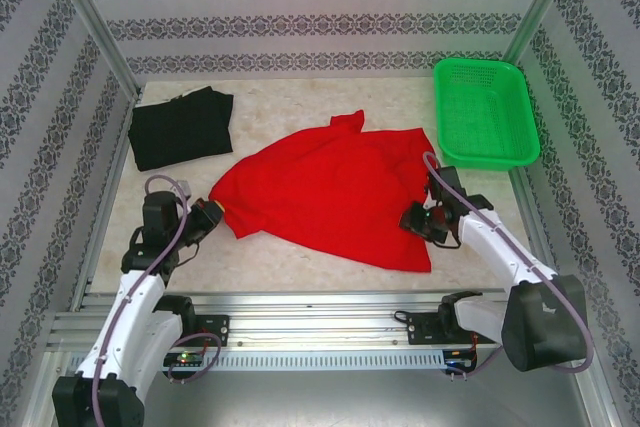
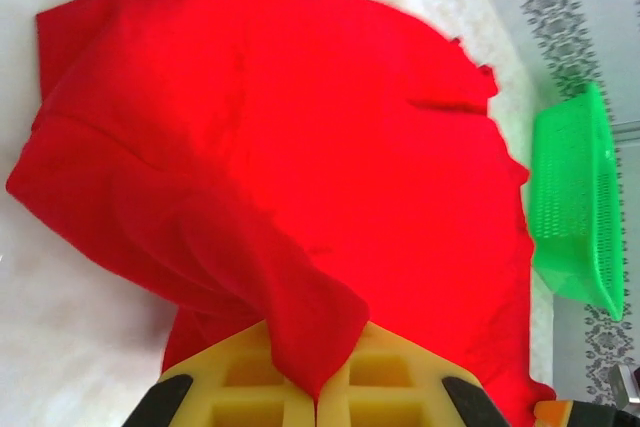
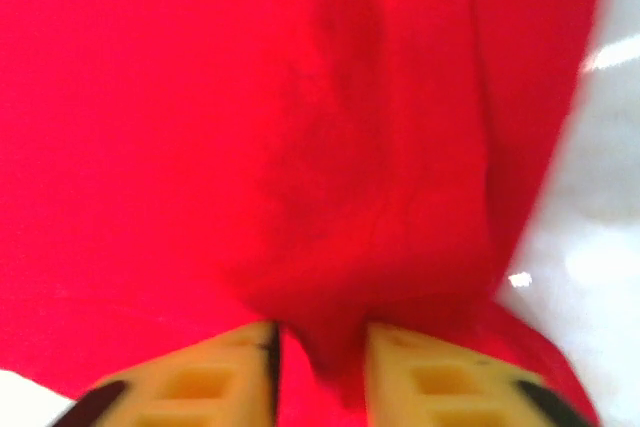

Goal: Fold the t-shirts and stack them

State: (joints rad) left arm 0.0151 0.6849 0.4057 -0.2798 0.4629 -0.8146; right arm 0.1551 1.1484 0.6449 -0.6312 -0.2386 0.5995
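A: How does the red t-shirt (image 1: 330,187) look?

B: It is bright, plain red cloth, soft and thin, lying opened out but rumpled on the pale marbled table (image 1: 300,112). It spreads from the left gripper (image 1: 212,215) across to the right gripper (image 1: 415,219). From the left wrist it shows long shallow folds and a wavy edge.

A: What has the left gripper got?

B: It is closed tight on a corner of the red t-shirt. A pointed fold of cloth is pinched between its yellow, ribbed pads (image 2: 240,377), and the rest of the shirt fans out ahead of them.

A: And the right one?

B: Its yellow pads (image 3: 200,382) stand partly apart. A bunched ridge of red cloth runs down into the gap between them. I cannot tell whether they press on it. More of the shirt lies just ahead of the fingers.

A: And the other shirt?

B: The black t-shirt (image 1: 180,127) is matt and folded into a rough rectangle. It lies well ahead of the left gripper, apart from the red one. A green plastic mesh basket (image 1: 482,112) sits ahead of the right gripper.
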